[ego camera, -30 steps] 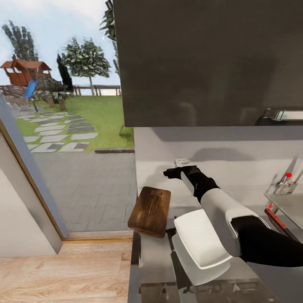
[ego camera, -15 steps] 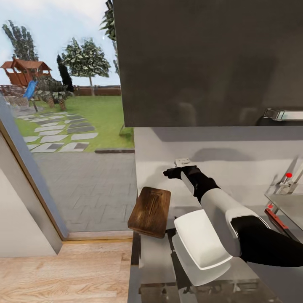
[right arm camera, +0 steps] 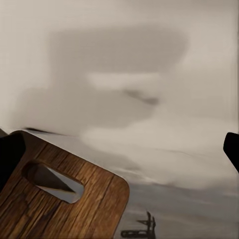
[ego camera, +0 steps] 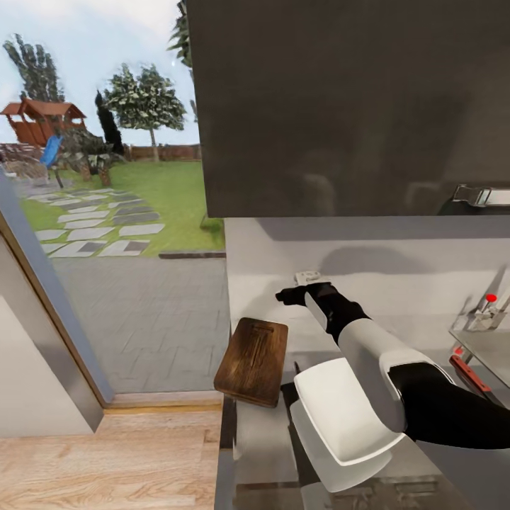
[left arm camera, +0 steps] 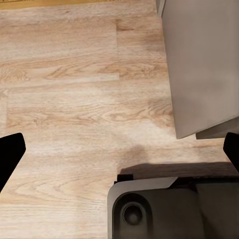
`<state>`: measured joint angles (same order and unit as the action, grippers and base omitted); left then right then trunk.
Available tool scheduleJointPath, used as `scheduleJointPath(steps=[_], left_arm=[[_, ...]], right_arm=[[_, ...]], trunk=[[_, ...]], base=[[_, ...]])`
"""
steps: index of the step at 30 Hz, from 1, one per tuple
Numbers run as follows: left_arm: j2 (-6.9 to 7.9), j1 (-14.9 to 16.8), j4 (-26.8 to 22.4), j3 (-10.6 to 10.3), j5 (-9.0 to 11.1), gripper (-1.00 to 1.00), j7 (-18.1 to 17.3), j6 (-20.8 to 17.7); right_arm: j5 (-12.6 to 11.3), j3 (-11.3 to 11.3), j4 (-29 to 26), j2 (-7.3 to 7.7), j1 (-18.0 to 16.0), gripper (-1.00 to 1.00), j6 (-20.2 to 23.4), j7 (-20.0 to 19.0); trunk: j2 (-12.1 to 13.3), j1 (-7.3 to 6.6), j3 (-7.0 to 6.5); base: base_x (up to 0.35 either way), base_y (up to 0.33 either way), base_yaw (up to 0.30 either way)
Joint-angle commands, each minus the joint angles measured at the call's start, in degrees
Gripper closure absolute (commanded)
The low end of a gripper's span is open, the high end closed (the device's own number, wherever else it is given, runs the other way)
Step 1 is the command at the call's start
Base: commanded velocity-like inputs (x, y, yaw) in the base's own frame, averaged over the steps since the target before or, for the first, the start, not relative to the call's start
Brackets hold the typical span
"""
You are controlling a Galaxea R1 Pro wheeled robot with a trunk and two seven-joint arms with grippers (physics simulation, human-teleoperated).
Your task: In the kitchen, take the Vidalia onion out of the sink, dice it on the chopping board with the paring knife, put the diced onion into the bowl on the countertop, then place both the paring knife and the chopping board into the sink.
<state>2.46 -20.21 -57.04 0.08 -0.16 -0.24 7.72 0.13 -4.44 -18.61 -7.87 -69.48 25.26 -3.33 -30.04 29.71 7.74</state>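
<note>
Chopping board [ego camera: 252, 361]: I count one, lower centre, overhanging the countertop [ego camera: 263, 439] end.
Bowl [ego camera: 344, 411]: one, right of the board.
Right gripper [ego camera: 285, 293]: above the board; fingers apart, empty.
Left gripper [left arm camera: 119, 149]: spread wide over wooden floor [left arm camera: 74, 99], empty.
Sink [ego camera: 489, 347]: one, right edge.

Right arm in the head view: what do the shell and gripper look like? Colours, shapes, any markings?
The right arm has a glossy white rounded forearm shell between black sections: a black upper segment toward the elbow and a black wrist. The right gripper is black, with a small light grey block on top of it. No cables or markings are visible. In both wrist views the fingertips show as plain black.
</note>
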Motion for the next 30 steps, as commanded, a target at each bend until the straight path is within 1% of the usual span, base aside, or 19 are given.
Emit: scheduleJointPath(steps=[1, 7, 14, 20, 25, 30], left_arm=[[0.01, -0.01, -0.04, 0.01, -0.02, -1.00, -0.03, 0.10], [0.01, -0.01, -0.01, 0.01, -0.02, -1.00, -0.03, 0.10], [0.01, -0.01, 0.00, 0.01, -0.02, -1.00, -0.03, 0.08], [0.01, -0.01, 0.17, 0.01, 0.04, -1.00, -0.03, 0.08], [0.01, -0.01, 0.20, 0.01, 0.06, -1.00, -0.03, 0.10], [0.01, -0.01, 0.19, 0.01, 0.07, -1.00, -0.03, 0.10]], right_arm=[[0.04, -0.35, -0.03, 0.04, -0.04, -1.00, 0.32, -0.10], [0.04, -0.39, 0.15, -0.11, -0.04, -1.00, 0.32, -0.10], [0.04, -0.43, 1.70, -0.56, -0.04, -1.00, 0.32, -0.10], [-0.01, -0.40, 2.66, -0.53, -0.04, -1.00, 0.32, -0.14], [0.03, -0.39, 4.21, -0.46, -0.04, -1.00, 0.32, -0.11], [0.04, -0.39, 4.61, -0.37, -0.04, -1.00, 0.32, -0.10]], trunk=[[-0.09, 0.03, 0.10], [-0.09, 0.03, 0.10], [-0.09, 0.03, 0.10], [-0.09, 0.03, 0.10], [-0.09, 0.03, 0.36], [-0.09, 0.03, 0.77]], base=[[0.001, 0.000, 0.000], [0.000, 0.000, 0.000], [0.000, 0.000, 0.000], [0.000, 0.000, 0.000], [0.000, 0.000, 0.000], [0.000, 0.000, 0.000]])
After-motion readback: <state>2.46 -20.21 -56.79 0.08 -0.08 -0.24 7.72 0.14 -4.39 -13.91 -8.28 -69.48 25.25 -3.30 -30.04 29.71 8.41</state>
